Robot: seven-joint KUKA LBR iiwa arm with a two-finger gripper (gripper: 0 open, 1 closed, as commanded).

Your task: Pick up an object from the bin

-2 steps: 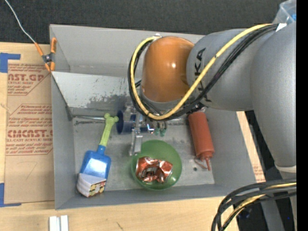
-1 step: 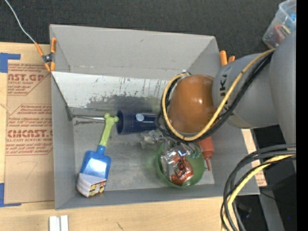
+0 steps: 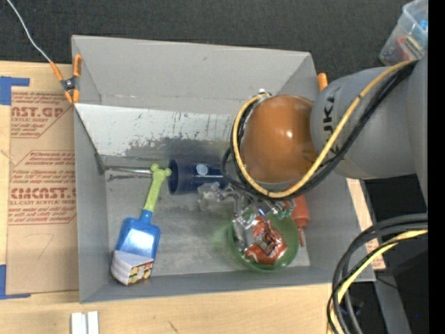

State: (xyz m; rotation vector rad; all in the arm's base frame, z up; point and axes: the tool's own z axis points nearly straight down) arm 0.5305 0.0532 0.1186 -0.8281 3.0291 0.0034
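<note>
Hanging under the arm's orange cover, the hand is reaching down at the bin's near right corner. It is sitting right over a round green dish that is carrying a crumpled red and white packet. The metal of the hand is overlapping both, and I cannot tell whether it is released, clenched or grasping either one.

Just to the right of the hand, an orange-red piece is lying against the dish. Up and to the left of the hand, a small clear piece is lying near it, with a dark blue cup on its side just beyond. Well off to the hand's left, a toy shovel with a blue scoop and green handle is lying, its scoop touching a small printed box.
</note>
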